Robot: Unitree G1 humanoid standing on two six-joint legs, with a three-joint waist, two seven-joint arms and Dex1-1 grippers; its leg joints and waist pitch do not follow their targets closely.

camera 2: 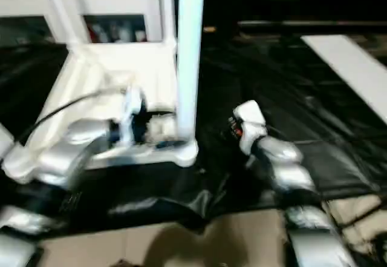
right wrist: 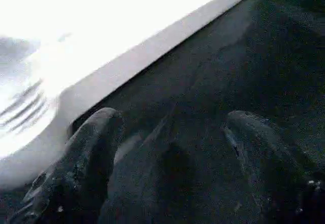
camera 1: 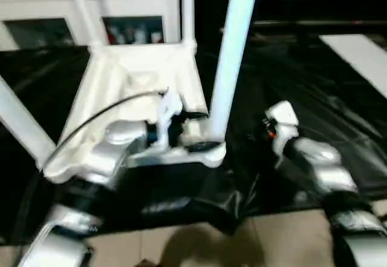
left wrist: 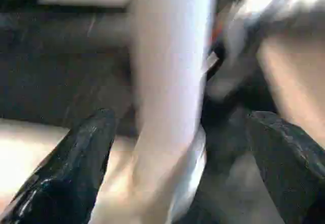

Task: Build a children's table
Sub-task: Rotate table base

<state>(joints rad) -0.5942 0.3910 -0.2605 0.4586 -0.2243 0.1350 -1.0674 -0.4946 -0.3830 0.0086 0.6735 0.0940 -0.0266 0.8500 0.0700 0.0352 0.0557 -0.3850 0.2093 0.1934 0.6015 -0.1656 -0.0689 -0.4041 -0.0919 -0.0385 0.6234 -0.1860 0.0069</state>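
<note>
- While the table (camera 1: 142,91) lies upside down on a black sheet (camera 1: 302,109) on the floor, its ribbed underside faces up and legs stick up out of the corner sockets.
- Nearest leg (camera 1: 233,55) stands upright in the near corner socket on the robot's right side of the tabletop. Two more legs rise from the far corners, and another slants off at the left edge (camera 1: 21,125).
- Left claw (left wrist: 177,153) is spread wide, nothing clamped. In the left wrist view the near leg (left wrist: 170,82) runs up between the two black fingers (left wrist: 76,168) without either one clearly touching it.
- From the head views the left forearm (camera 1: 115,149) reaches across the near edge of the tabletop, wrist right by the base of that leg, with a black cable (camera 1: 103,112) looping over the underside.
- Right claw (right wrist: 172,153) is also released, fingers (right wrist: 86,158) apart, empty. It hovers over the black sheet, with the white edge of the table (right wrist: 127,56) just beyond it.
- Right arm (camera 1: 308,155) sits off to the right of the table, apart from it, over the sheet.
- Behind the table there's a white cabinet (camera 1: 91,6) with glass doors, and a white board (camera 1: 363,58) lies on the sheet far right.
- Beige floor tiles (camera 1: 284,237) show at the near edge of the sheet.
</note>
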